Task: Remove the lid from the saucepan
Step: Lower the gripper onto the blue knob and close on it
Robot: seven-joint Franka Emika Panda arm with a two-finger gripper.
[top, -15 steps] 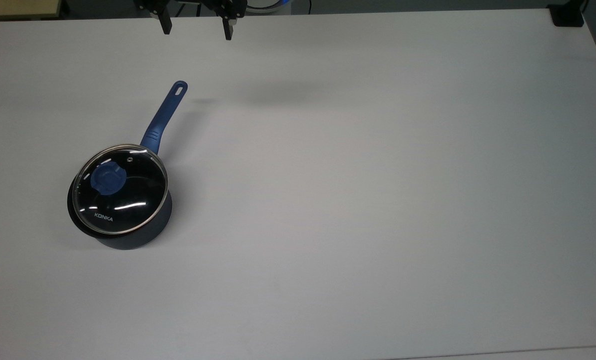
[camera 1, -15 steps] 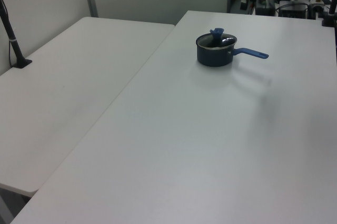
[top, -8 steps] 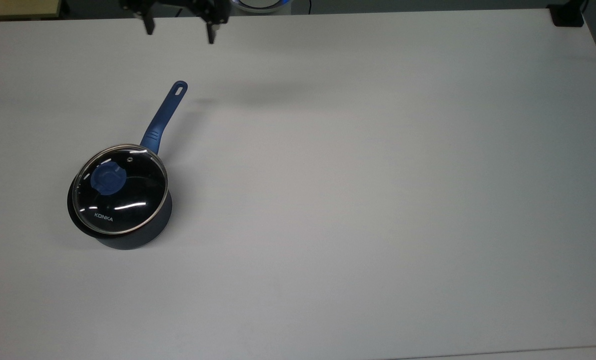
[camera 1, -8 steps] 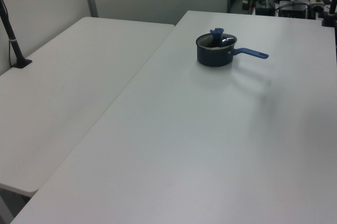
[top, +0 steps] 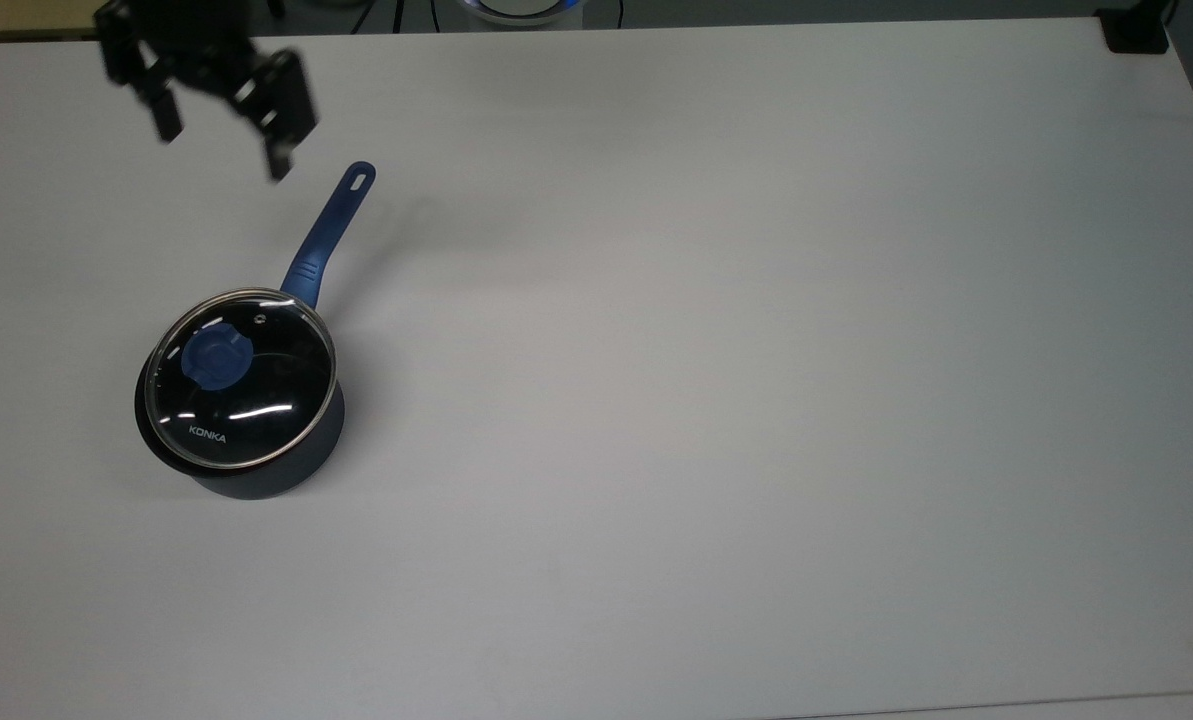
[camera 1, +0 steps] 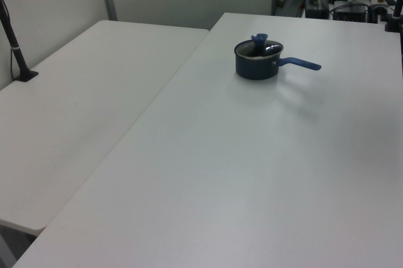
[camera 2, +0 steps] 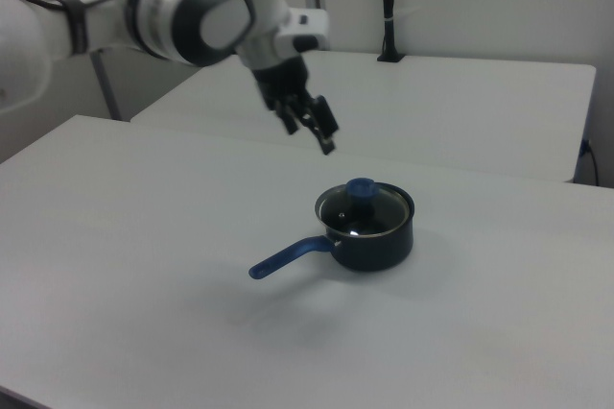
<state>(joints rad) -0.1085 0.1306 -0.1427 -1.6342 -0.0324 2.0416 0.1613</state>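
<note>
- Since half a second ago the gripper (top: 221,150) has swung from the top edge of the top view toward the top view's left and lower in the frame; it now hangs above the table (top: 756,400), near the tip of the saucepan's handle (top: 331,225) without touching it.
- Its two fingers (top: 278,160) stand spread apart, with nothing between them.
- In the right view the gripper (camera 2: 312,131) hangs in the air, above and to the right view's left of the pan, with the white arm (camera 2: 206,11) reaching in from the right view's left.
- The saucepan (top: 246,470) and the lid (top: 241,378) have not moved: the glass lid sits on the pan, its blue knob (top: 214,360) off-centre toward the top view's left.
- White lettering on the glass reads "KONKA" (top: 207,433), near the rim on the side away from the handle.
- In the left view the saucepan (camera 1: 257,67) stands far back on the table, with its handle pointing to the left view's right and the lid (camera 1: 259,46) on it.
</note>
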